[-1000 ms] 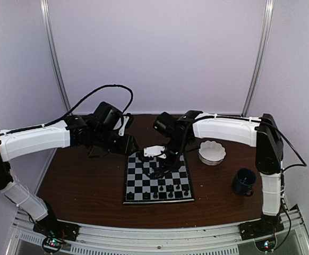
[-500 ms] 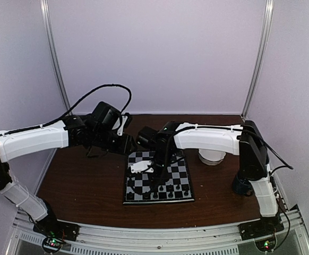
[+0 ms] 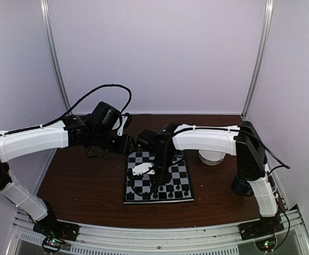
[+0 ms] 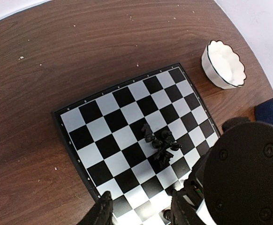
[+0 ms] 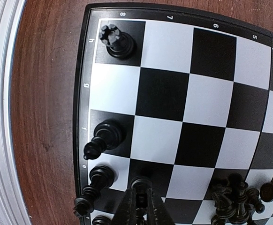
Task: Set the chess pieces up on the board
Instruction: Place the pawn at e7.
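Placement along the board's near edge looked to be the step in hand. The right gripper pointed down just beside that edge row, its jaws all but together. Whether a piece sat pinched between them could not be made out, since the fingers hid the gap. Several chess pieces stood along the same edge, with a rook on a corner square and one bare square between it and its nearest neighbour. A loose cluster of pieces huddled together near the middle of the board. The board lay mid-table, with the white bowl and the blue mug toward the table's right edge. The left gripper hung above the board's far-left corner, jaws about half open and holding nothing.

By my reading the edge row was only partly filled, and the cluster was what remained to sort. If a piece was in the right jaws, the next move called for a gentle release and a straight lift clear of the close-set neighbours. After that, one piece had to be singled out of the cluster without toppling the rest.
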`<state>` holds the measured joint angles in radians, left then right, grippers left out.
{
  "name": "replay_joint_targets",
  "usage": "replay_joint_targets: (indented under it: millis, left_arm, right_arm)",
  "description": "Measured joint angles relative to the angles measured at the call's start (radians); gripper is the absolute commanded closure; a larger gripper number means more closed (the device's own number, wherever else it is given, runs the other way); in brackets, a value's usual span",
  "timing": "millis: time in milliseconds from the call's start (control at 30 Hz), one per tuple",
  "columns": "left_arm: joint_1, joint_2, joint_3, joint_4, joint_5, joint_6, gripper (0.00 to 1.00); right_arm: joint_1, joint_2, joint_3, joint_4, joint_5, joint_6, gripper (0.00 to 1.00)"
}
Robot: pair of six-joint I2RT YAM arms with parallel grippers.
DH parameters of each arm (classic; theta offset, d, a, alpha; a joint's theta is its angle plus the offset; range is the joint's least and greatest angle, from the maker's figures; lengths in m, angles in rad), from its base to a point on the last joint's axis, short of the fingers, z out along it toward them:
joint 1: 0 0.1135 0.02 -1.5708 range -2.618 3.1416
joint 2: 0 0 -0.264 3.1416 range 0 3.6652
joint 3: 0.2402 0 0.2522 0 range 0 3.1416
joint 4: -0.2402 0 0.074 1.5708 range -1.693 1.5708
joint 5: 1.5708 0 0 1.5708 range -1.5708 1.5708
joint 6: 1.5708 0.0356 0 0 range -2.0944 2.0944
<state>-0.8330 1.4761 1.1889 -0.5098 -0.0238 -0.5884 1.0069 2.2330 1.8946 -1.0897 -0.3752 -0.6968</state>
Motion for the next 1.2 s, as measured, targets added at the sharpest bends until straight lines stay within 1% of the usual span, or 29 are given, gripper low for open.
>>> replay_joint_targets:
  millis: [233,367,833,1000,1200]
  left_arm:
    - [0.0,0.0,0.0,0.0,0.0,0.0,0.57]
    - [0.0,0.0,0.0,0.0,0.0,0.0,0.57]
    - [0.0,0.0,0.0,0.0,0.0,0.001,0.57]
    - [0.0,0.0,0.0,0.0,0.0,0.006,0.57]
    - [0.0,0.002,0.0,0.0,-0.003,0.011,0.57]
  right_arm:
    - [0.003,0.002,0.0,0.001,0.0,0.0,0.92]
    - [0.003,0.014,0.0,0.002,0.008,0.001,0.87]
    - [0.003,0.018,0.0,0.008,0.016,0.016,0.79]
    - [0.003,-0.031,-0.002,0.006,0.019,0.023,0.74]
    - [-0.025,-0.15,-0.005,0.007,0.018,0.031,0.73]
